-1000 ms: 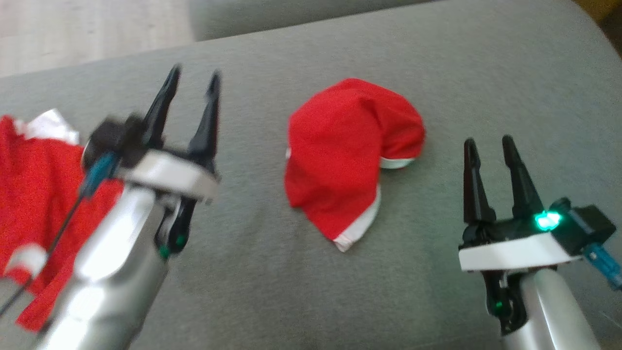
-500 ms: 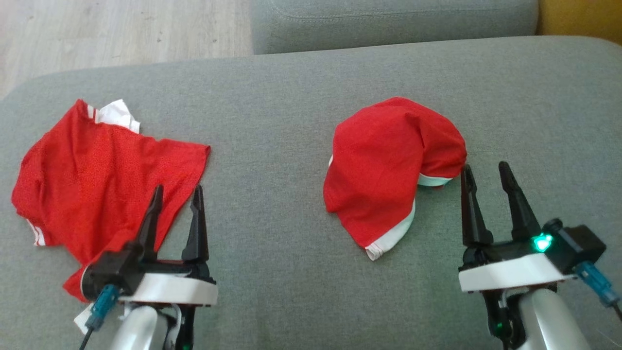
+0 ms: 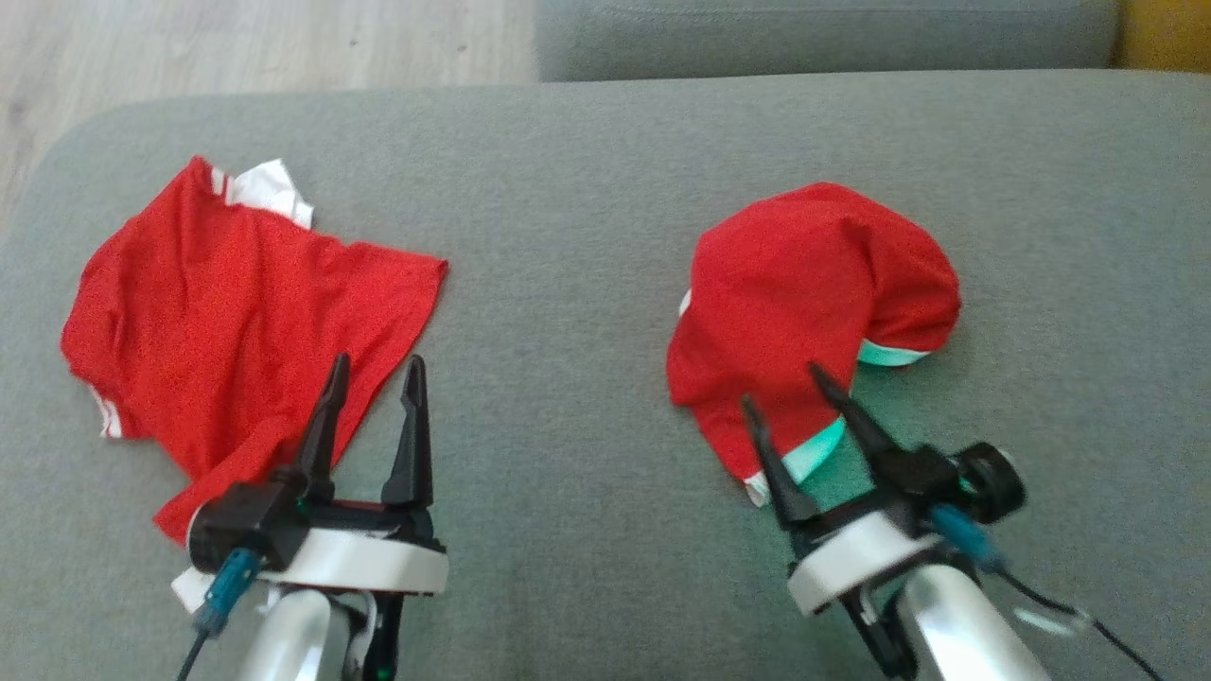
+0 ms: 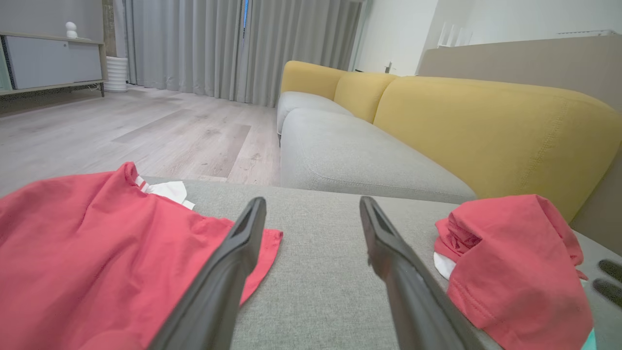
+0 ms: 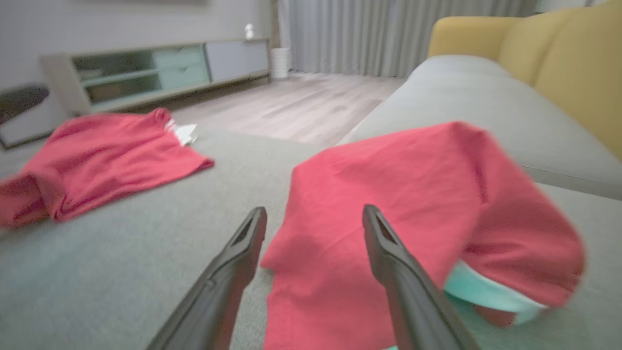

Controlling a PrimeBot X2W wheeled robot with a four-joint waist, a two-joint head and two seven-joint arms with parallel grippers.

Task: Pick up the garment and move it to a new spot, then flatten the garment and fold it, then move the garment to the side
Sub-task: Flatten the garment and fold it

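Observation:
A crumpled red garment (image 3: 804, 293) with white trim lies bunched at the right of the grey cushion (image 3: 568, 236). My right gripper (image 3: 781, 385) is open, tilted left, its fingertips over the garment's near edge. In the right wrist view, the gripper (image 5: 315, 210) frames that red garment (image 5: 388, 194) with nothing pinched. A second red garment (image 3: 236, 303) lies spread at the left. My left gripper (image 3: 377, 364) stands open at its near right corner. From the left wrist, the gripper (image 4: 312, 201) points over bare cushion between the spread garment (image 4: 97, 253) and the crumpled one (image 4: 510, 257).
The cushion's rounded left edge (image 3: 38, 189) drops to a wooden floor (image 3: 236, 47). Another grey seat (image 4: 350, 155) and a yellow sofa back (image 4: 486, 126) lie beyond. A low cabinet (image 5: 146, 73) stands across the room.
The head camera has shifted, sliding the scene rightward. My right gripper swung left and slightly back to the crumpled garment's near edge. The left gripper drew back from its raised position to the spread garment's corner.

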